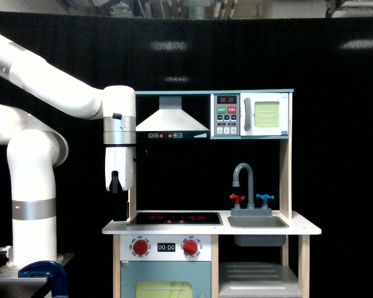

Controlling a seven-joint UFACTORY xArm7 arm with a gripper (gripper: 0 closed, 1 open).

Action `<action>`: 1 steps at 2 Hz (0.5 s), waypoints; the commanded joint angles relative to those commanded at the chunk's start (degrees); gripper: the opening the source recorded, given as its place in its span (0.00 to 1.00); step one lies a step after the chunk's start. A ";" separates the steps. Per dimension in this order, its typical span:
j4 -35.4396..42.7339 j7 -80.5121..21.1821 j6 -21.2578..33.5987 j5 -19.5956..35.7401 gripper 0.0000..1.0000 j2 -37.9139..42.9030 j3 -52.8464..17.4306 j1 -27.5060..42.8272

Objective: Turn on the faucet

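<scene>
One white xArm robot arm (43, 87) reaches in from the exterior view's left, its wrist pointing down. The white gripper with dark tips (115, 185) hangs above the left edge of the toy kitchen's pale wooden countertop (301, 230); whether its jaws are wide or narrow cannot be told from this angle, and nothing is seen in it.

One small grey gooseneck faucet (245, 180) stands behind one grey sink basin (257, 221) at the exterior view's right side of the counter, well apart from the gripper. Two cross-shaped handles flank it: one red handle (237, 198) on the left, one blue handle (265, 198) on the right.

One black stovetop (174, 218) with red burner marks lies between gripper and sink. Below it, two red round knobs (140, 247) sit either side of one digital clock panel (166, 247) reading 00:00. One white range hood (172, 118) and one toy microwave (251, 115) sit on top. One blue clamp (45, 273) grips the arm's base plate.
</scene>
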 joint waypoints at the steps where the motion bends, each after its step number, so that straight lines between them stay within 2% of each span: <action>1: 1.05 0.37 -0.92 0.21 1.00 2.98 0.28 0.28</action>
